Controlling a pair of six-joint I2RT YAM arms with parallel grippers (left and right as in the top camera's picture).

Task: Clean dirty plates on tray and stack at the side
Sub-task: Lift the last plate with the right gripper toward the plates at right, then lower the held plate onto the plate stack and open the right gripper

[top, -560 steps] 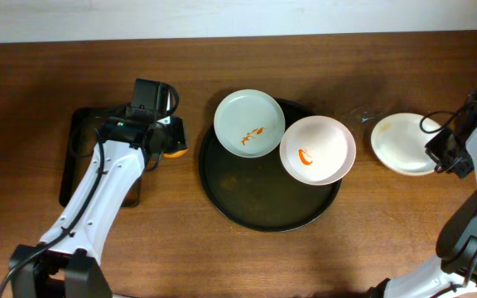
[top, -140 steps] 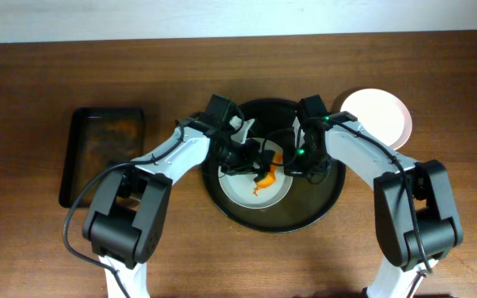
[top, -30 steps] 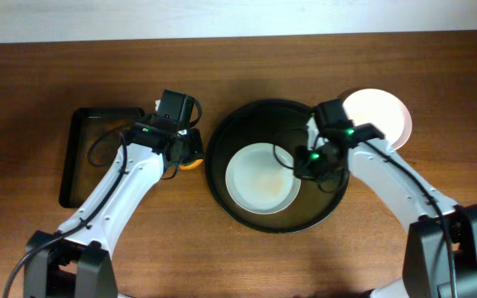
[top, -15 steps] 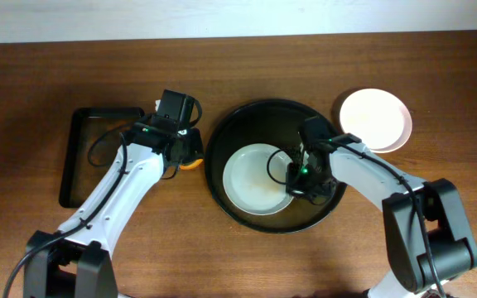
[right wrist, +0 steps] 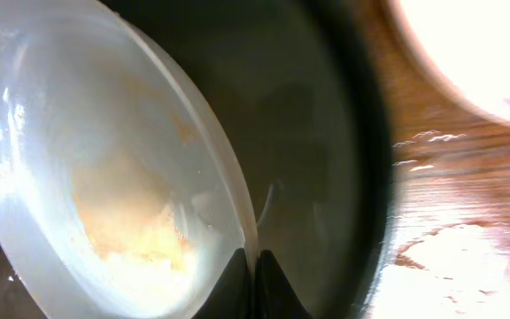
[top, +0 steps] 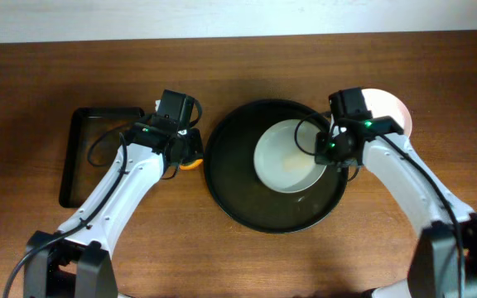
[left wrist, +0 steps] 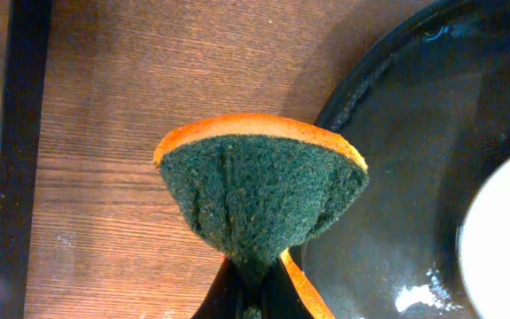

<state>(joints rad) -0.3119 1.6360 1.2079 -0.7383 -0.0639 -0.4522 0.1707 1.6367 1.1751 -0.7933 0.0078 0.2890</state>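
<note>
Shifted in the last half second: white plate point(top: 286, 157), from the lower middle of the round black tray point(top: 247, 203) to above its upper right part, along with the right hand point(top: 333, 151); left arm unchanged.

- White plate: held above the tray, near the right rim. A faint pale orange film shows at its centre in the right wrist view.
- Right hand: fingers closed on the plate's right edge, rim pinched between them.
- Left hand point(top: 185, 154): over bare counter point(top: 40, 83), just beside the tray's left rim. Gripping a sponge point(left wrist: 259, 195), green scouring face toward the wrist camera, orange backing along its top edge, folded where the fingers clamp it.
- Round black tray: centre of the counter, low rim, floor wet with droplets and streaks.
- Second white plate point(top: 396, 112): on the counter just beyond the tray's upper right rim, partly hidden by the right arm. Whether it is one plate or a stack cannot be told.
- Rectangular tray point(top: 77, 157): dark, at the left, well apart from the round tray.
- Counter: dark brown wood grain, with a wet sheen beside the tray's right rim.
- Wall point(top: 222, 16): pale strip along the far edge.
</note>
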